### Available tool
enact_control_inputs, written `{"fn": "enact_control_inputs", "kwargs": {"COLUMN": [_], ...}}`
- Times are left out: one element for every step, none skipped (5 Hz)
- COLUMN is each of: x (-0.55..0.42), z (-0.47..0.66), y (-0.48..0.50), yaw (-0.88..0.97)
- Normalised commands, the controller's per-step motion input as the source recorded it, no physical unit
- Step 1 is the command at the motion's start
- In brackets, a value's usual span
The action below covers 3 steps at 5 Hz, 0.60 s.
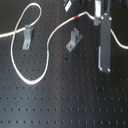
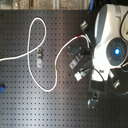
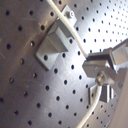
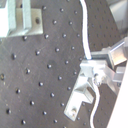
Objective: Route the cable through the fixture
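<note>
A white cable [image 1: 35, 80] loops over the black perforated board, with a green mark [image 1: 47, 47] and a red mark [image 1: 76, 16]. Two small metal fixtures stand on the board, one on the first exterior view's left [image 1: 27, 35] and one in the middle [image 1: 74, 39]. The cable passes just behind the middle fixture, not through it. My gripper [image 1: 100, 21] is to the right of that fixture, shut on the cable past the red mark. In the first wrist view the cable [image 3: 75, 30] runs past the fixture [image 3: 52, 42] into my fingers [image 3: 100, 62]. In the second exterior view my arm [image 2: 110, 40] hides the grip.
A long grey bar [image 1: 105, 45] hangs from my wrist in front of the cable. The cable trails on to the first exterior view's right [image 1: 120, 42]. The second wrist view shows both fixtures [image 4: 17, 17] [image 4: 82, 95]. A small blue object [image 2: 1, 89] lies at the second exterior view's left edge.
</note>
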Motion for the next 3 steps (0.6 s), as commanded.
{"fn": "enact_control_inputs", "kwargs": {"x": [-0.171, -0.090, -0.039], "z": [0.42, 0.75, 0.74], "y": [0.135, 0.389, 0.485], "yaw": [-0.36, -0.02, 0.03]}}
